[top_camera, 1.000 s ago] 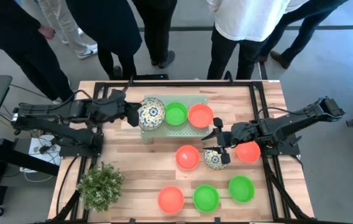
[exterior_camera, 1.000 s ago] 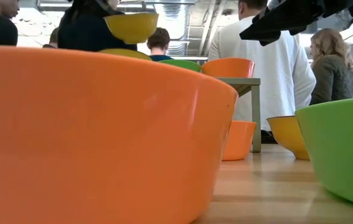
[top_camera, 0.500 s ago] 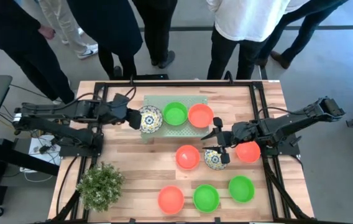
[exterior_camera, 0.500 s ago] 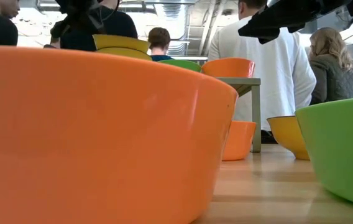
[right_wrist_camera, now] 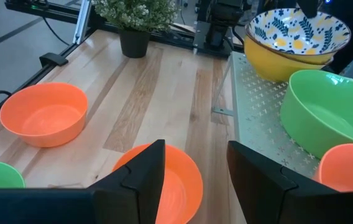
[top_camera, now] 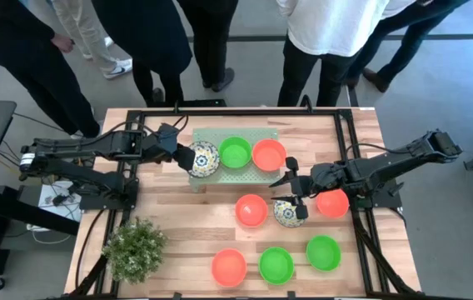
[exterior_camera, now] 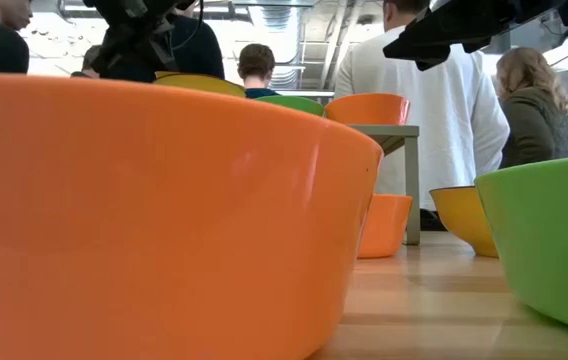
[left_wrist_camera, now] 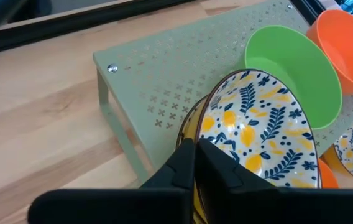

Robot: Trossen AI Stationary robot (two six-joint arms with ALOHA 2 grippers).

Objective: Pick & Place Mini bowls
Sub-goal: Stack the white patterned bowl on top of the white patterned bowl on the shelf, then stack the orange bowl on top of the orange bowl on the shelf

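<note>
mini bowls: 4 are on the mat [top_camera: 257, 133], and my left gripper [top_camera: 183, 157] pinches the floral bowl [top_camera: 203, 158] rim there. right gripper [top_camera: 296, 196] waits wide above another floral bowl [top_camera: 286, 213]; 6 remain on the table [top_camera: 178, 221].

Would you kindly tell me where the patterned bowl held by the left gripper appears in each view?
High view: patterned bowl on the mat's left end, left gripper shut on its rim.
Low view: only its yellow outside, upper left.
Left wrist view: centre.
Right wrist view: top right.
Shared landmark: the green bowl beside it.
</note>
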